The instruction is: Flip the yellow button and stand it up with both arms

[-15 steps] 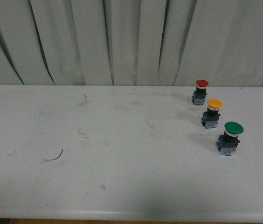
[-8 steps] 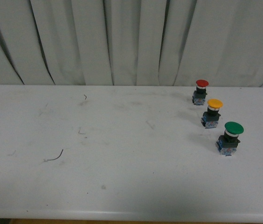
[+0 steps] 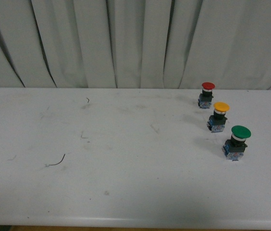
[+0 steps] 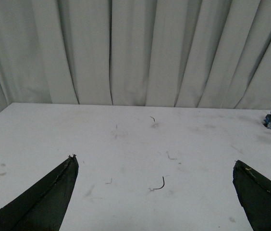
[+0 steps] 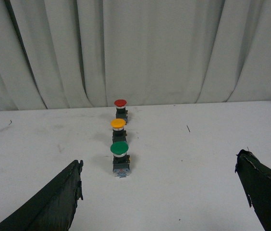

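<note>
Yellow button (image 3: 220, 116) stands upright, cap up, at the right of the front view, mid-height, on the white worktop (image 3: 126, 168), between the red button (image 3: 206, 94) and the green button (image 3: 237, 142). No arm shows there. Left end effector (image 4: 154, 192) is spread wide over bare worktop. Right end effector (image 5: 159, 192) is also wide apart, facing the row, gripping nothing.
</note>
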Available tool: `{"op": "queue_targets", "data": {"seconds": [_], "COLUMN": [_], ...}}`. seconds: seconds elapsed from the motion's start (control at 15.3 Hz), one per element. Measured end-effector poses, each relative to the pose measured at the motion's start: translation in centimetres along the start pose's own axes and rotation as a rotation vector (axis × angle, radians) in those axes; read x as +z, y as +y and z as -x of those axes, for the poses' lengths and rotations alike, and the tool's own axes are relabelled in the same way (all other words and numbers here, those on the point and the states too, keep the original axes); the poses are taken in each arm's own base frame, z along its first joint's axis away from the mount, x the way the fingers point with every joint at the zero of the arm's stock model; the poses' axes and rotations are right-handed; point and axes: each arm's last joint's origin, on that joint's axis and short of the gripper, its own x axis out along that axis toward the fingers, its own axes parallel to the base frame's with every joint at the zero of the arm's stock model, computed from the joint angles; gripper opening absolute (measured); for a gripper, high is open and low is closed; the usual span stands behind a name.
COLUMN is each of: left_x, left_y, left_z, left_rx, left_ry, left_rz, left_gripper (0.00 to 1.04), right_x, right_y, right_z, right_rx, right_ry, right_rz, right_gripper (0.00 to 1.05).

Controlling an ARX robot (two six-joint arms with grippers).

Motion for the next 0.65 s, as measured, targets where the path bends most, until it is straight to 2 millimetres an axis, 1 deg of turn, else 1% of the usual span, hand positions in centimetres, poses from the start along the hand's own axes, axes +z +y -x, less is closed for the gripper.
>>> {"op": "queue_targets", "data": {"seconds": [0.65], "left_x": [0.00], "left_y": [0.00], "left_z": [0.00], "left_rx": [0.000], "left_ry": [0.000], "left_rz": [0.000], "left_gripper": [0.98], "right_x": [0.00], "right_y": [0.00], "right_z": [0.00], "right_rx": [0.000], "right_ry": [0.000], "right_rz": [0.000], "right_gripper": [0.98]}}
